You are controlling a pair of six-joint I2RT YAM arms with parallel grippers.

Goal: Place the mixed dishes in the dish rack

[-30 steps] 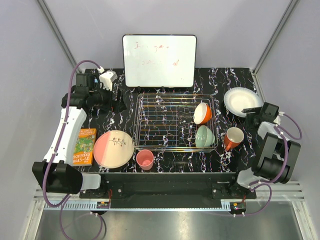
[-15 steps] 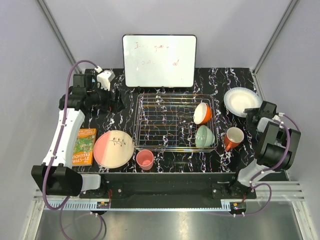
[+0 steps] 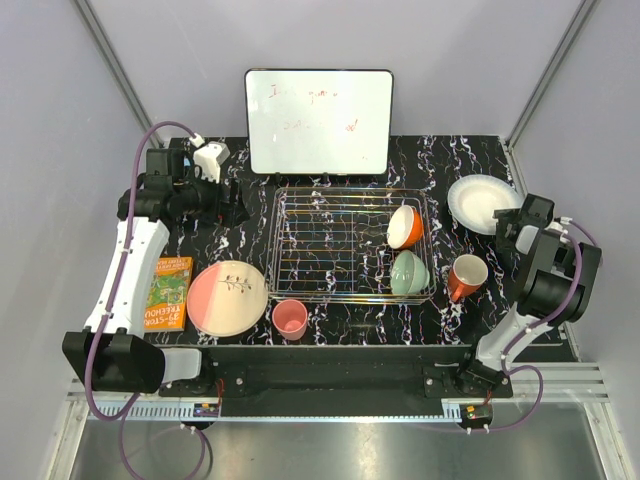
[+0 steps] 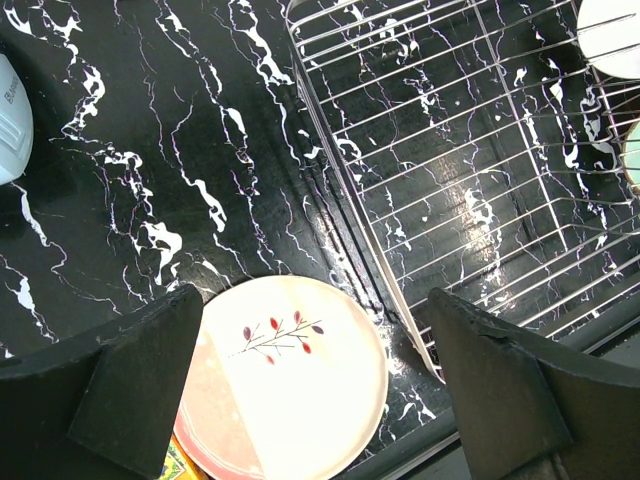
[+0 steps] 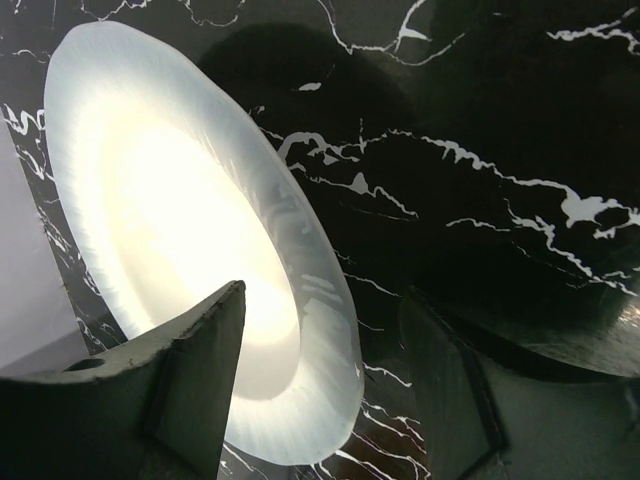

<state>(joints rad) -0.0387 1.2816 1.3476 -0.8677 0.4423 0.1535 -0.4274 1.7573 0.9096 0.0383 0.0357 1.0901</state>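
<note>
Right arm has tucked back and reared up since a second ago, bringing the right gripper (image 3: 505, 224) to the near-right edge of the white plate (image 3: 480, 200); the left arm barely shifted. Nearest the bases, small pink cup (image 3: 290, 319) sits upright on the black marbled surface (image 3: 450, 160). Large pink plate (image 3: 228, 298) lies flat just to its left, with the orange book (image 3: 170, 292) beside that. Orange mug (image 3: 467, 276) stands outside the dish rack (image 3: 310, 250), off its right side. Inside the rack's right end, mint-green bowl (image 3: 408, 272) and orange bowl (image 3: 405, 227) lean on edge, the green one nearer. Off the rack's left side the left gripper (image 3: 232, 208) hangs spread and empty above the surface. Fingers of the right gripper are spread too, with the plate rim between them in the wrist view, not clamped. White board (image 3: 319, 120) stands farthest back.
</note>
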